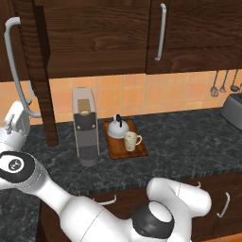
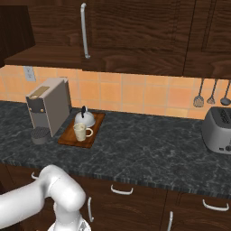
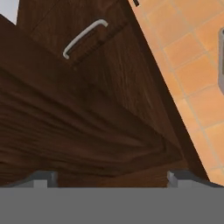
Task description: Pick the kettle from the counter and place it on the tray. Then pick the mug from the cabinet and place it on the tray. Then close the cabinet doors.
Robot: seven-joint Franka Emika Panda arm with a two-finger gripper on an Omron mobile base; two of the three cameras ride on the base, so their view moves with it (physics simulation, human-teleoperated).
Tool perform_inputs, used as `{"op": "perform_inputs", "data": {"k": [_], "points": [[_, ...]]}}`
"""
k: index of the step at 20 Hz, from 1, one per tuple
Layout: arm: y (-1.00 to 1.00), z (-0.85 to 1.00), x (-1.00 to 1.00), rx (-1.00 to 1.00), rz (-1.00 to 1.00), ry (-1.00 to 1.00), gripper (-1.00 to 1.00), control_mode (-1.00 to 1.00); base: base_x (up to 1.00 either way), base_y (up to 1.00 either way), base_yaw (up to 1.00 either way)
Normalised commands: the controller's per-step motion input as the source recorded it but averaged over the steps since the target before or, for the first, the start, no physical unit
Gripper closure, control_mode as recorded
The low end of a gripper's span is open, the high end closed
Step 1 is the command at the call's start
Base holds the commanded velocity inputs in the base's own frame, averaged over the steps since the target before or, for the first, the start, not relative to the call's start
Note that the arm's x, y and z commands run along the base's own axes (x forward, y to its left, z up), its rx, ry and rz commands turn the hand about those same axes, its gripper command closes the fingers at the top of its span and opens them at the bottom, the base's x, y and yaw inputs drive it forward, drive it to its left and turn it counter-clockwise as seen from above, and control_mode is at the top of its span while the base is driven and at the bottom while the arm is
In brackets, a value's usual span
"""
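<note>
Reaching up-left toward open cabinet door (image 1: 40, 71) — arm bent, jaws spread wide, holding nothing — wood grain close ahead.

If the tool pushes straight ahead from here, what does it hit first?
Most likely the open cabinet door: its wood panel sits right in front of the open tool, though depth is hard to judge.

Even, soft, shadowless rendered light

- A silvery-white kettle (image 1: 116, 127) with black handle is seen.
- A cream-beige mug (image 1: 131, 140) is shown at its 5 o'clock.
- The tray (image 1: 137, 150) is reddish-brown wood.
- The counter (image 1: 189, 142) is speckled grey-black.
- The cabinet doors (image 1: 94, 38) are dark brown wood-grain, with silver handles.
- Orange tiles (image 2: 135, 92) are seen behind.
</note>
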Motion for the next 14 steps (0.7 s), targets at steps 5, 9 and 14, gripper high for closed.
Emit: {"op": "perform_inputs", "data": {"k": [5, 9, 14], "points": [[-0.67, 0.13, 0.00, 0.09, 0.00, 0.01, -1.00, -1.00, 0.00, 0.00, 0.00], [-0.76, 0.20, 0.00, 0.11, 0.00, 0.00, -1.00, -1.00, 0.00, 0.00, 0.00], [-0.86, 0.23, 0.00, 0.11, 0.02, 0.00, -1.00, -1.00, 0.00, 0.00, 0.00]]}}
